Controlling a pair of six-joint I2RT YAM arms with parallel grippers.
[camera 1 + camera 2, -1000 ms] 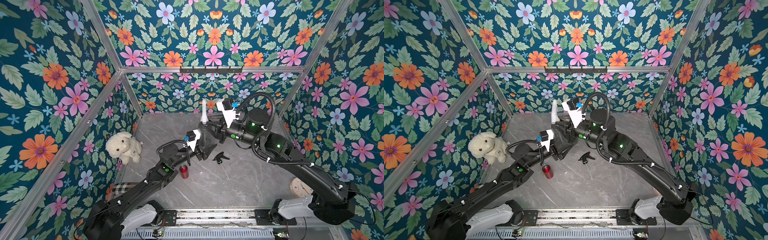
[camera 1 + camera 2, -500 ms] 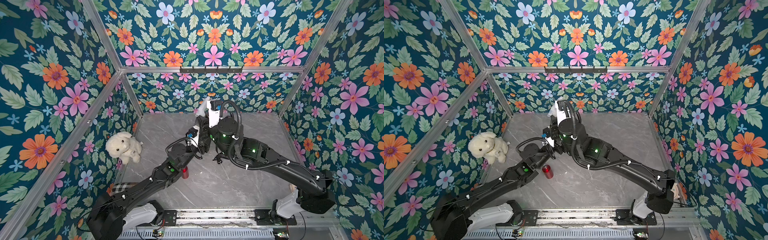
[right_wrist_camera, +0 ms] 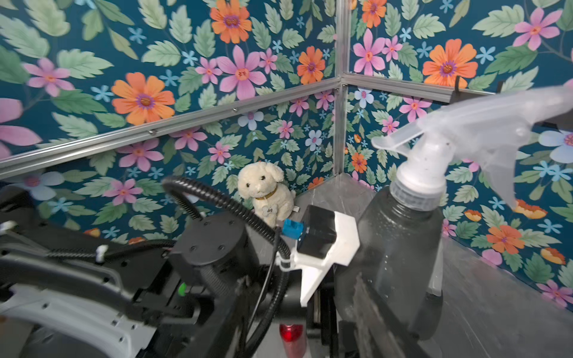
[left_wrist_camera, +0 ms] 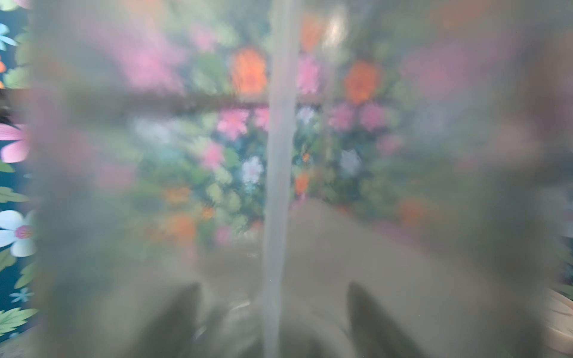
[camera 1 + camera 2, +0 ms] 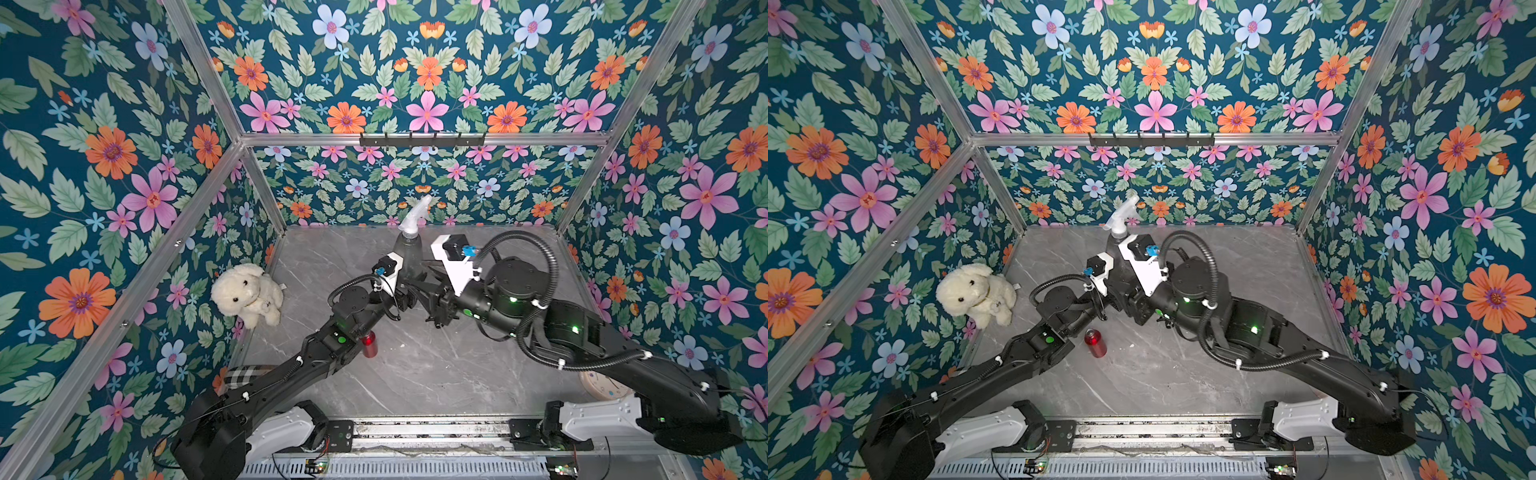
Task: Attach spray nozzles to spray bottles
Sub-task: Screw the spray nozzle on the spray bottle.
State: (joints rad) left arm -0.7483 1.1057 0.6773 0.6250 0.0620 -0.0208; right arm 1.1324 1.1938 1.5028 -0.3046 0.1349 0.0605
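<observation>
Inspected a cell walled in floral print on aluminium framing, floored with a grey marbled surface (image 5: 415,374). At far left, found a cream plush dog (image 5: 245,293) sitting against the wall, well apart from the work. Traced the left arm (image 5: 291,370) from the near rail up to rear centre. Just beside its forearm, found the red bottle (image 5: 369,344) standing upright, apart from both hands.

Found the left hand (image 5: 407,286) clamped round the lower body of the grey bottle (image 5: 409,255). Confirmed in the left wrist view: filled by the translucent wall, with the dip tube (image 4: 276,186) running down the middle and dark fingers (image 4: 179,319) showing at either side of it. Noted the white nozzle (image 5: 413,216) seated on that bottle's neck, above the left hand, pointing toward the back wall. Could not tell whether screwed fully home.

Just right of the bottle, found the right hand (image 5: 434,297) higher than the left, clear of the nozzle. Noted its fingers half open. Could not tell whether closing. At far right, noted a pale round disc (image 5: 598,386) partly behind the right arm.
</observation>
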